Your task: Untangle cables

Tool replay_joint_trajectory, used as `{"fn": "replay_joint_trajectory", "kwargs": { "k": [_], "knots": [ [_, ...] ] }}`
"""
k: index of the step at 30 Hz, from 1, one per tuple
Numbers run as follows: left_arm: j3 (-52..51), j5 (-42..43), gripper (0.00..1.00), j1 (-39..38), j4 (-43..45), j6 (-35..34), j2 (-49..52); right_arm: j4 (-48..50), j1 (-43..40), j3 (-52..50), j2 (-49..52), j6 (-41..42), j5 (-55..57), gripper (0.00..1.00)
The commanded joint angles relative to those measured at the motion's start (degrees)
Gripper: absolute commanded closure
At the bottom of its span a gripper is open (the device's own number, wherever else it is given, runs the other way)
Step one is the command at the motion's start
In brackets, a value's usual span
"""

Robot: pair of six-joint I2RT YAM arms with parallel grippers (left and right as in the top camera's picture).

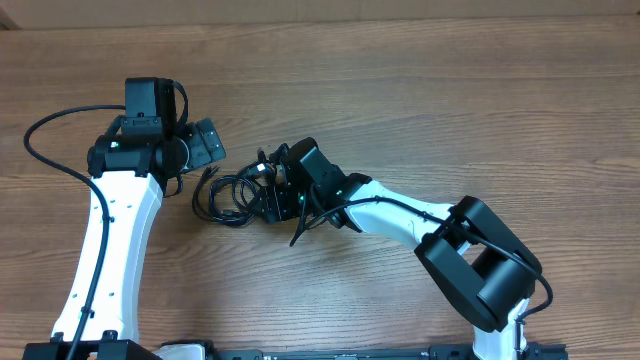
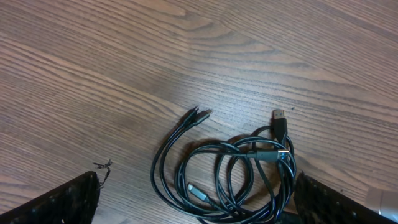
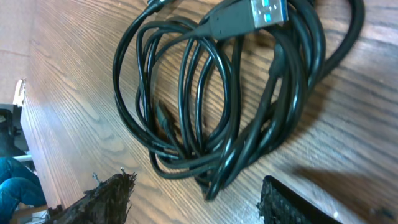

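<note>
A bundle of thin black cables (image 1: 224, 196), wound in loose overlapping loops, lies on the brown wood-grain table (image 1: 450, 90) near its middle, between the two arms. In the left wrist view the bundle (image 2: 230, 177) sits low in the frame, with a silver-tipped flat USB plug (image 2: 280, 117) sticking out at its upper right and two small plug ends (image 2: 199, 114) lying side by side at its upper left.

The left gripper (image 1: 208, 146) hangs just beside the coil's left edge. Its black textured fingers (image 2: 68, 202) are spread fully wide and grasp nothing.

The right gripper (image 1: 268, 188) is down over the right side of the coil. Seen from its wrist, its two fingers (image 3: 109, 198) stand apart on either side of the near end of the loops (image 3: 211, 99), with a gap on both sides and nothing pinched. A silver USB plug with a blue insert (image 3: 261, 12) lies across the top of the coil.
</note>
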Motion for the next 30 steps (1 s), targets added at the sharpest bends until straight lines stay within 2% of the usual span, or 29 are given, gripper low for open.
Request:
{"fn": "replay_joint_trajectory", "kwargs": {
  "k": [1, 9, 14, 16, 17, 25, 27, 30],
  "knots": [
    [-0.1, 0.5, 0.01, 0.3, 0.3, 0.1, 0.2, 1.9, -0.1, 0.5, 2.6, 1.6, 0.9, 0.35],
    [-0.1, 0.5, 0.00, 0.3, 0.3, 0.2, 0.2, 2.7, -0.1, 0.5, 4.3, 2.8, 0.8, 0.52],
    [-0.1, 0.5, 0.00, 0.3, 0.3, 0.5, 0.2, 2.6, -0.2, 0.5, 4.3, 2.8, 0.8, 0.78],
    [-0.1, 0.5, 0.01, 0.3, 0.3, 0.5, 0.2, 3.0, -0.2, 0.5, 4.3, 2.8, 0.6, 0.94],
    [-0.1, 0.5, 0.00, 0.3, 0.3, 0.5, 0.2, 3.4, -0.2, 0.5, 4.3, 2.8, 0.2, 0.96],
    [-0.1, 1.0, 0.00, 0.3, -0.3, 0.9, 0.2, 4.6, -1.7, 0.5, 4.2, 2.8, -4.7, 0.96],
    [-0.1, 4.0, 0.00, 0.3, -0.3, 3.8, 0.2, 4.5, -3.4, 0.5, 3.8, 2.8, -7.8, 0.96],
    [-0.1, 13.0, 0.00, 0.3, 0.5, 11.1, 0.2, 4.2, -6.1, 0.5, 2.3, 2.8, -10.6, 0.96]
  ]
}}
